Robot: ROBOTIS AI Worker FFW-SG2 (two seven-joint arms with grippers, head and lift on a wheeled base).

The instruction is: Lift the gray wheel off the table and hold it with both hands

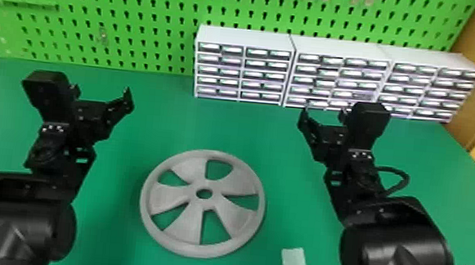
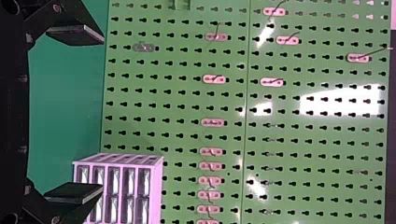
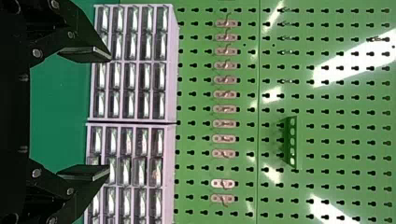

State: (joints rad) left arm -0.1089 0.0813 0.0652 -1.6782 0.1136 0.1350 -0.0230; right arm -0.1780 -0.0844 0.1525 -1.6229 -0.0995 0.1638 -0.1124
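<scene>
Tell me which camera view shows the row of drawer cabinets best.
The head view, because all three drawer cabinets stand in it side by side. The left wrist view has part of one; the right wrist view shows two, partly behind the right pincer.

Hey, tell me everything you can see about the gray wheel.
The gray wheel is matte and looks like plastic: a thick round rim, five broad spokes, five openings between them, and a hole in the middle. It looks whole and lies flat on the green table. The left gripper and the right gripper are farther forward, one to each side, not touching it.
</scene>
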